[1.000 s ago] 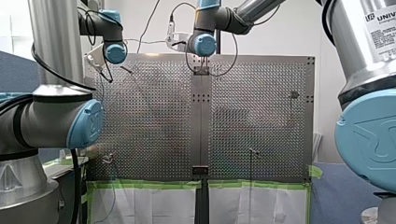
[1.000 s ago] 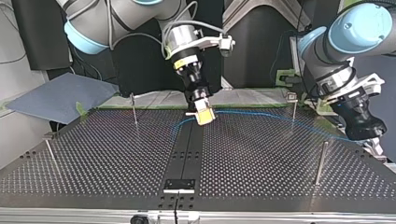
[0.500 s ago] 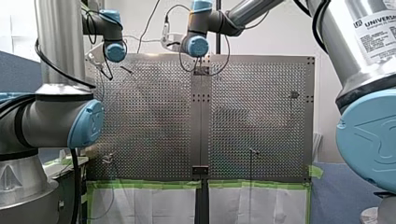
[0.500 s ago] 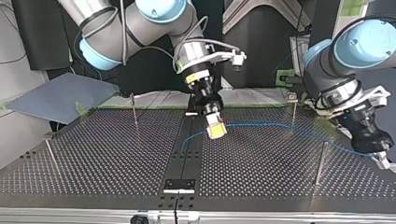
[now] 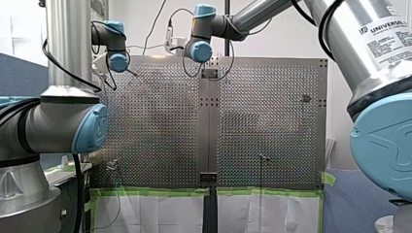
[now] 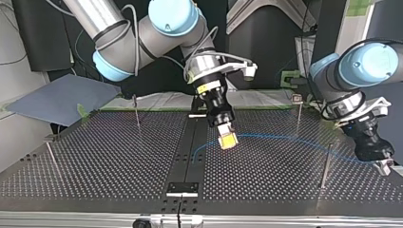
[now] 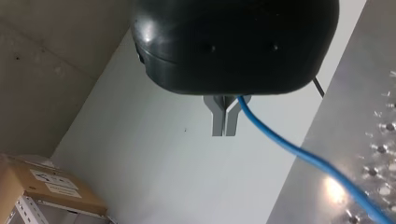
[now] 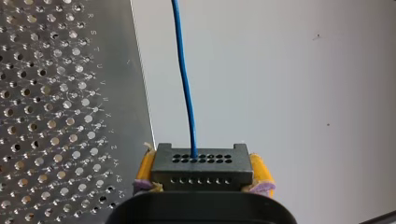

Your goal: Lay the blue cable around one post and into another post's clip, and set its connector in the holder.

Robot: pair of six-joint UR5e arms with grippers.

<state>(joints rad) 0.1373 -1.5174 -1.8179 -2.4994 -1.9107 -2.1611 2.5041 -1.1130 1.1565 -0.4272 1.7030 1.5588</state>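
At the top view's near edge, the black holder (image 6: 183,187) sits on the table's dark centre strip. The connector (image 8: 201,167) is not in it. It is pinched between the yellow pads (image 8: 259,170) of my right gripper (image 6: 227,142), above the perforated table (image 6: 109,161) further back. From the connector the blue cable (image 6: 285,137) runs past a post (image 6: 326,166) to my left gripper (image 7: 224,130), whose metal fingers are pressed together on the cable.

The thin blue cable (image 6: 285,137) hangs in a shallow arc, passing near 2 upright posts: a clip-topped post (image 6: 298,114) and a plain post (image 6: 326,166). Its black, hole-dotted connector (image 8: 201,166) sits clamped between the yellow pads (image 8: 145,168) of my right gripper (image 6: 227,141). My left gripper (image 7: 225,123) pinches the cable farther along.
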